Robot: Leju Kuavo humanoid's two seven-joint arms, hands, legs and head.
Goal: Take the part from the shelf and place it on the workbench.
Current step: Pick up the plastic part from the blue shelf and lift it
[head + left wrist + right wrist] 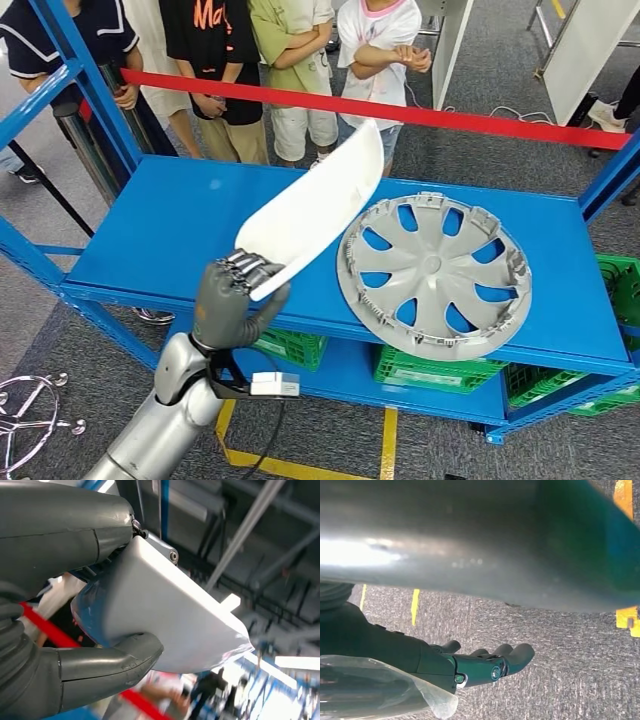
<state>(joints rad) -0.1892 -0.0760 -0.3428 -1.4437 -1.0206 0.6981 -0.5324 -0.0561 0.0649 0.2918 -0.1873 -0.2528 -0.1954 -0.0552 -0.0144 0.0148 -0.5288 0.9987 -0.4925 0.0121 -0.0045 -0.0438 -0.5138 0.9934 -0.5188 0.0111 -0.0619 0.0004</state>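
Note:
A long white curved plastic part (313,207) is lifted at a slant above the blue shelf (158,230), its far end pointing up toward the people. My left hand (225,303) grips its near end, thumb under the edge. In the left wrist view the white part (177,615) is clamped between the thick thumb (109,667) and the fingers above. My right hand (478,666) hangs over grey carpet with fingers loosely extended and nothing in it.
A grey wheel cover (434,272) lies flat on the shelf's right half. Green crates (423,368) sit on the lower level. A red barrier bar (392,110) runs behind the shelf, with several people (294,60) standing beyond it. A chrome wheeled base stands at lower left.

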